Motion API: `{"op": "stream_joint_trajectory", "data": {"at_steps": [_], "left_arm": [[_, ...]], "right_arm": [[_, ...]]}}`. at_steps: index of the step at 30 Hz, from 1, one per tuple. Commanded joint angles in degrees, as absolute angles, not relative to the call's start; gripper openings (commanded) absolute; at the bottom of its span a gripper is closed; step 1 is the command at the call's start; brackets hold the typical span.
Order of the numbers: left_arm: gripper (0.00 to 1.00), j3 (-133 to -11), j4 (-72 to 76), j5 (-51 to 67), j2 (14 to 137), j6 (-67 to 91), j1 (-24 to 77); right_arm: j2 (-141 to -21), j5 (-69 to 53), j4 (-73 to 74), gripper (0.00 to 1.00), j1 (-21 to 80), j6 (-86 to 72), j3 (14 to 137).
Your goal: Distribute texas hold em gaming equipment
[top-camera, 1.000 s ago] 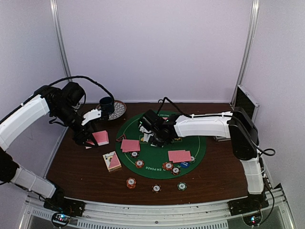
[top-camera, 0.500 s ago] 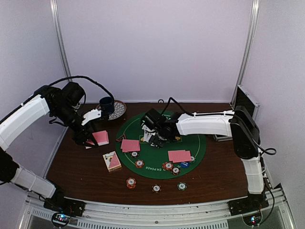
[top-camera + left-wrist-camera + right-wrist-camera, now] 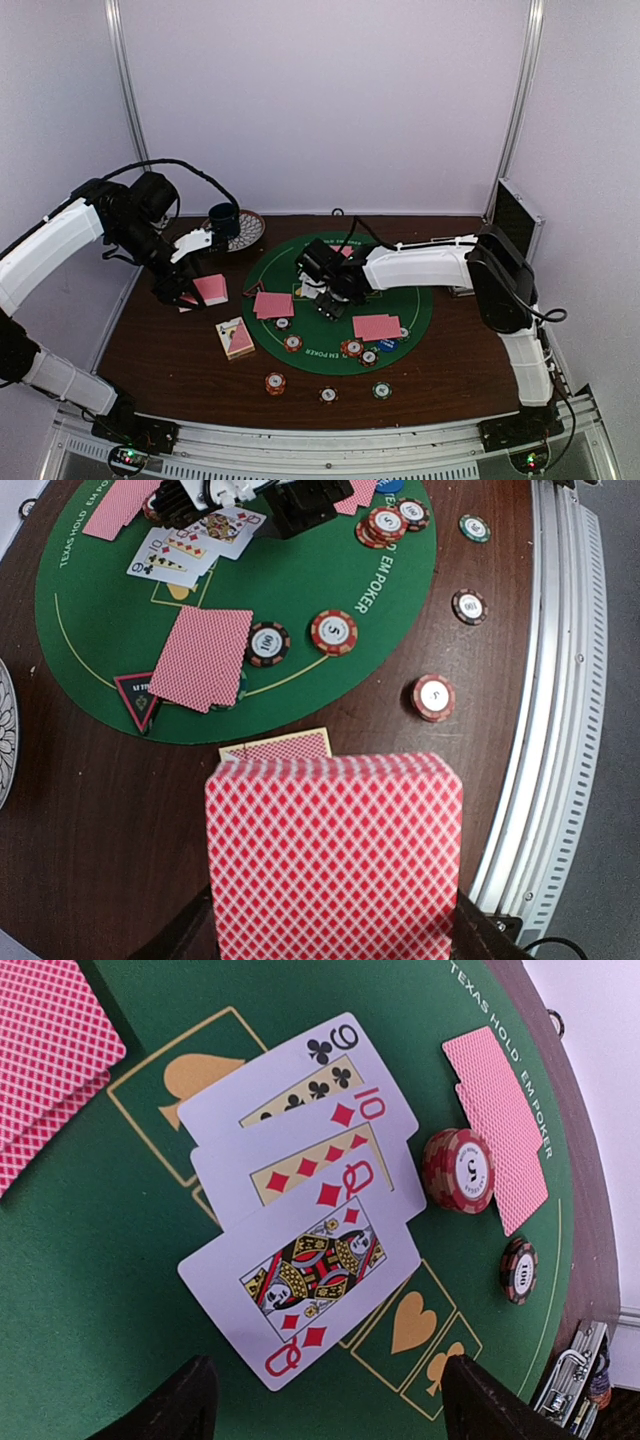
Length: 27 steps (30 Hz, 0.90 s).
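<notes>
Pink-backed deck [image 3: 335,860] clamped in left jaws beside green mat [image 3: 330,580]; right jaws spread over face-up cards [image 3: 300,1210] mid-mat, risks scattering them if dragged.

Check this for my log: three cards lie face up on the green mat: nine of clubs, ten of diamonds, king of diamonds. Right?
No: the third card is the queen of diamonds, not a king. The right wrist view shows it with the nine of clubs and ten of diamonds.
</notes>
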State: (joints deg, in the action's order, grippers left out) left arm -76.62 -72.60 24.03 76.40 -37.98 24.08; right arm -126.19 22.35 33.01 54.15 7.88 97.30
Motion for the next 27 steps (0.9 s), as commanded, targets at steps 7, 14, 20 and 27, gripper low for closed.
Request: {"op": "stream_joint_trajectory", "data": {"at_steps": [7, 14, 20, 27], "left_arm": [[0.00, -79.3, -73.2, 25.0, 76.3, -38.8, 23.8], [0.00, -79.1, -73.2, 25.2, 76.4, -39.0, 23.8], [0.00, -79.4, -73.3, 25.2, 76.8, -39.2, 23.8], [0.00, -79.9, -73.3, 25.4, 77.0, -39.2, 23.8]], "right_arm": [[-125.9, 21.8, 31.2, 0.80, 50.9, 3.7, 95.6], [-122.4, 20.8, 31.5, 0.82, 50.4, 2.1, 96.1], [-113.6, 15.0, 32.2, 0.98, 50.5, -6.0, 96.5], [-108.1, 6.3, 34.8, 0.99, 50.5, -15.6, 98.9]]}}
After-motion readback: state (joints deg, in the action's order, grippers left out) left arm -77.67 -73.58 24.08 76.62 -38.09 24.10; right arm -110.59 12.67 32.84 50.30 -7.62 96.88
